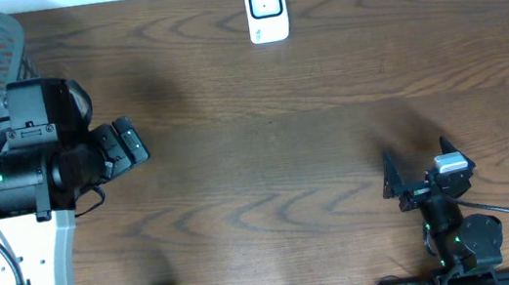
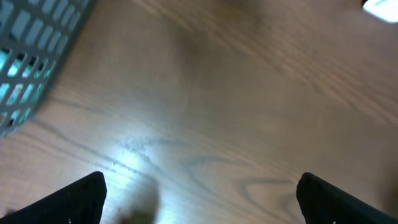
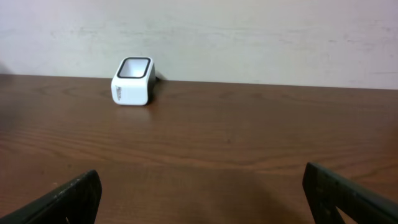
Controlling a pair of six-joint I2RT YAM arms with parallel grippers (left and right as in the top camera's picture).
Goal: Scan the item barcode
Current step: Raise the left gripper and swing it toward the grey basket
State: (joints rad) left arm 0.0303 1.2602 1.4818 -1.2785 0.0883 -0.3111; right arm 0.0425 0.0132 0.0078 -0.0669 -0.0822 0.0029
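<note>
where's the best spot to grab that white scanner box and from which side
Probably across the two flat sides of the white scanner, below its sloped dark window. Come from the front: the back wall stands close behind it, and the sloped top gives little to press on.

White scanner [image 1: 265, 8] upright, far edge

White scanner [image 1: 266, 9], brown wood-grain table [image 1: 286, 158]
</note>
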